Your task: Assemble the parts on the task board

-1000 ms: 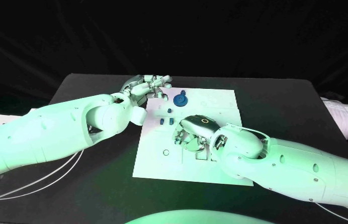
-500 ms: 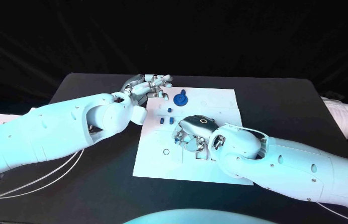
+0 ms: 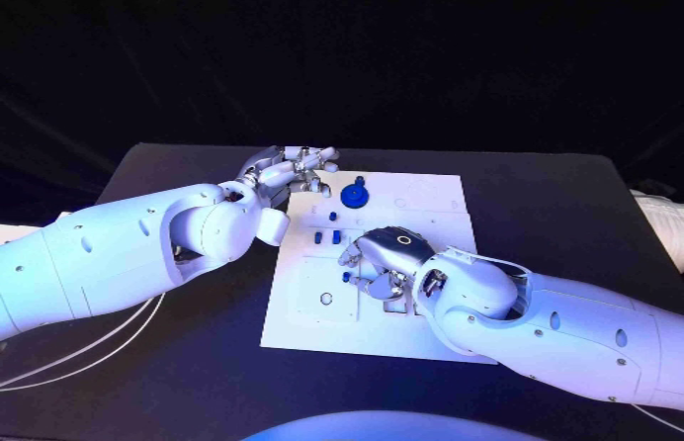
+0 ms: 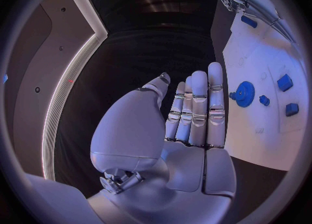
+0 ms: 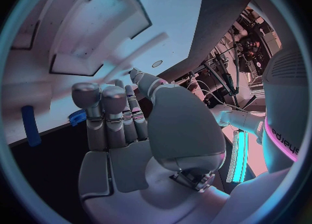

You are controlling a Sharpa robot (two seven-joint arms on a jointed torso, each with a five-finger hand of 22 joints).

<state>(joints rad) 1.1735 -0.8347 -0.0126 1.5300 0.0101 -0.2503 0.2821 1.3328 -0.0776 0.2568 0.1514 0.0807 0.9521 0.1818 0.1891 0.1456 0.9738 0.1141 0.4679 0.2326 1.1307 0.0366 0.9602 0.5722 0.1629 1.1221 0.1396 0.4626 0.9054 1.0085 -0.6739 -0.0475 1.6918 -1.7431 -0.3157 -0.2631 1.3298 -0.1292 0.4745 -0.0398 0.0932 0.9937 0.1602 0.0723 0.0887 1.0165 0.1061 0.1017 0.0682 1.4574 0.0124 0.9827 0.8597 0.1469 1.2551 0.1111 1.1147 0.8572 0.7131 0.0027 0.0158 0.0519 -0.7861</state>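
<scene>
Over on the left, the left hand (image 3: 293, 171) sits at the far left corner of the task board (image 3: 428, 337), fingers stretched out straight and close together, nothing in its grasp; the left wrist view shows that hand (image 4: 189, 125) flat and bare, with the blue gear (image 4: 245, 93) just beyond its fingertips (image 4: 215, 70) and apart from them. Moving right across the white board, the blue gear (image 3: 354, 198) stands near the far edge, just beside the left hand but not touched by it. A little nearer the robot, two small blue pieces (image 3: 326, 235) lie side by side on the board, between the gear and the right hand; the left wrist view picks up small blue pieces (image 4: 284, 82) beyond the gear as well. Now the middle of the board: the right hand (image 3: 384, 263) is palm down over it, fingers curled downward above the surface, and whether they have hold of anything I cannot tell, since the back of the hand hides what lies under it. From the right wrist, that hand (image 5: 130, 130) shows its fingers bent forward close to the board's recesses, with a blue bar (image 5: 28, 125) and a bit of blue toothed gear (image 5: 77, 116) lying off beside the fingers, apart from them. The black bench (image 3: 570, 204) carries the board.
</scene>
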